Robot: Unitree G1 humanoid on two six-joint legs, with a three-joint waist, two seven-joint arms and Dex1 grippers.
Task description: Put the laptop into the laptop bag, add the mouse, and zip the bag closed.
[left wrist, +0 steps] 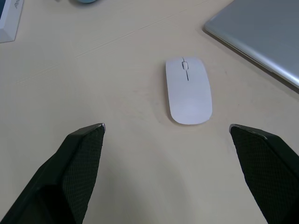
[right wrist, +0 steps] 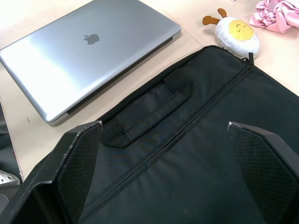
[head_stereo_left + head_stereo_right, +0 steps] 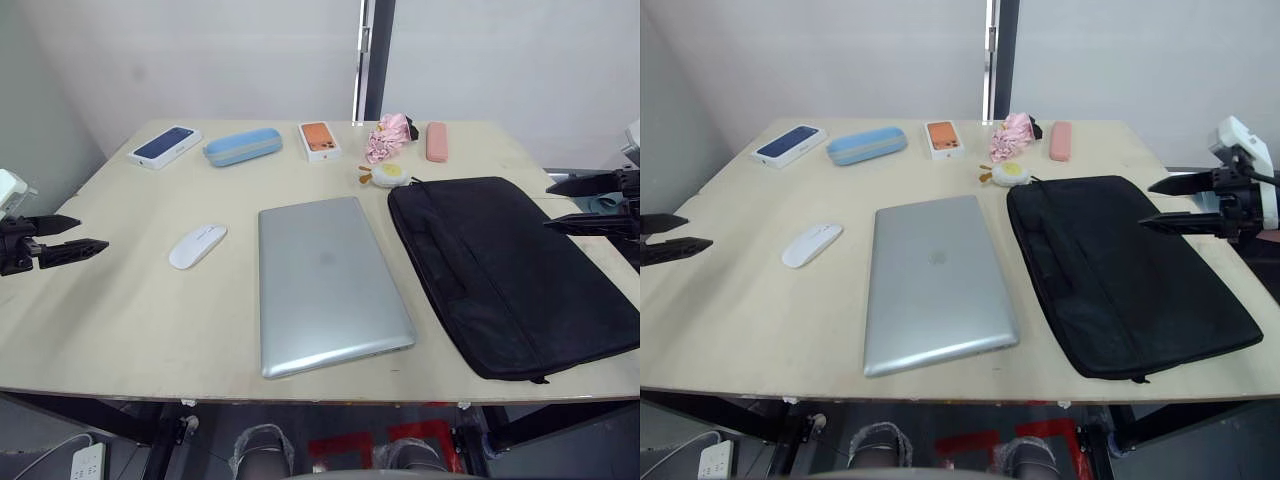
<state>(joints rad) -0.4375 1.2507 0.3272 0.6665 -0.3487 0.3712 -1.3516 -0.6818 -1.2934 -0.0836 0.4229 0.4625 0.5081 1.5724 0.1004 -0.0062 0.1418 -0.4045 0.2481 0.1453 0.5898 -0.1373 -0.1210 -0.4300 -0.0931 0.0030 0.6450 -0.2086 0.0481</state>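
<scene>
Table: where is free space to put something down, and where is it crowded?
Free: the table left of the mouse and in front of it, and the strip between the mouse and the blue case. Narrow: the gap between laptop and bag. Crowded: the far edge, with its row of small things.

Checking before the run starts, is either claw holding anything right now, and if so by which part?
Nothing is held. The left claw is open above the table near the mouse, and the right claw is open over the laptop bag.

Phone boxes [image 3: 164,146], blue case [image 3: 242,146], pink pouch [image 3: 437,141] line the table [image 3: 120,310].
</scene>
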